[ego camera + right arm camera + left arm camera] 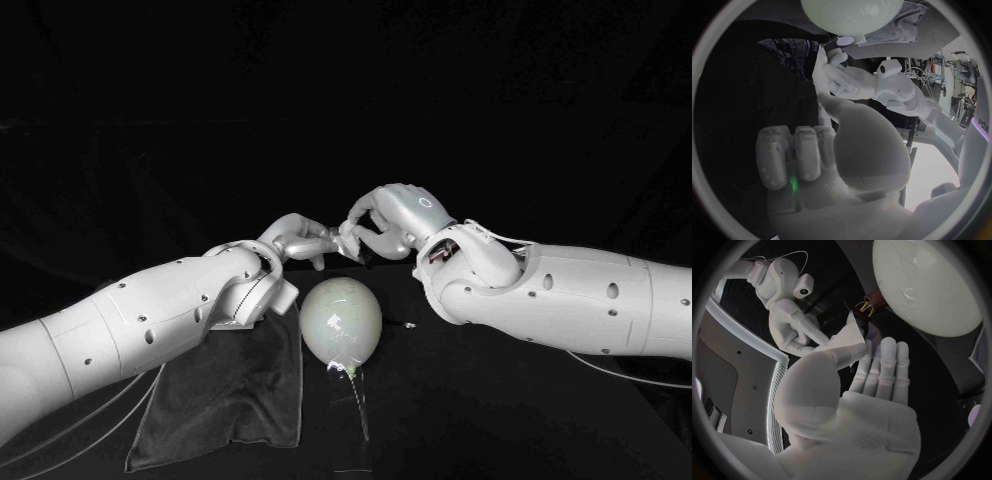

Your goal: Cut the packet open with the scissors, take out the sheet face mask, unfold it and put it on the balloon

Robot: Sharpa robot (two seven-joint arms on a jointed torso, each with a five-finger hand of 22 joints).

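Black table [505, 420] lies beneath; my left hand [296, 240] pinches the dark mask packet under its thumb. My right hand [392, 215] nips the white sheet face mask's edge, above the far end of the pale oval balloon [342, 320]. Left lies a dark cloth [231, 390].

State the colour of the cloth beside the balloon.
The flat fabric cloth is dark grey; head view shows it best.

Two glossy white rounded-shell arms, the left arm [116, 340] and the right arm [577, 312], are dotted with small dark screw recesses [611, 290]. The light grey left hand [303, 238] and right hand [392, 215] gleam. Thin white cables [623, 370] trail beneath. A small ring mark [427, 201] sits on the right hand's back.
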